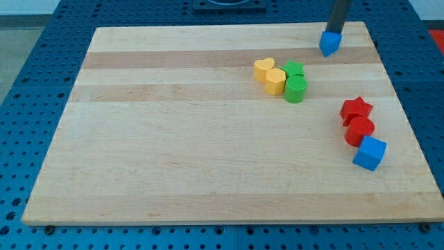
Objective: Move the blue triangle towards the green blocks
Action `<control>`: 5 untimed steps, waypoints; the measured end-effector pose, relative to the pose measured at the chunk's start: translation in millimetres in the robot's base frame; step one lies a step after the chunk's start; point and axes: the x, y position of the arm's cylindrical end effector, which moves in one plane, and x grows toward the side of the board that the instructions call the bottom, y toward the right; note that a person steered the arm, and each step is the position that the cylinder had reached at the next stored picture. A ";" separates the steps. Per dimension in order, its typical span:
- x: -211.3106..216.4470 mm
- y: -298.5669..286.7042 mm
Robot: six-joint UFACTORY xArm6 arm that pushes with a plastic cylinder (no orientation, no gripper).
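Camera view | my tip [335, 32] touching blue triangle [329, 43] | 2 green blocks [295, 80] | no pincer fitted

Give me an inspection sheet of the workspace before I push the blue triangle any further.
Surface: wooden board, flat, on a blue perforated table.
Job's things: blue triangle near the view's top right edge; two green blocks touching each other, down-left of it, a clear gap between.
Clutter: a yellow heart and a yellow block against the green blocks' left side; red star, red block and blue cube in a touching chain at the view's right.
Hand: none fitted; my tip sits right at the blue triangle's upper edge, on the side away from the greens.
Cables: nothing seen.
Surroundings: dark fixture at the view's top edge, cut off.
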 end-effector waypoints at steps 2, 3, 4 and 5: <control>28.2 -14.7; 45.3 -14.7; 63.2 -14.7; 78.6 -14.9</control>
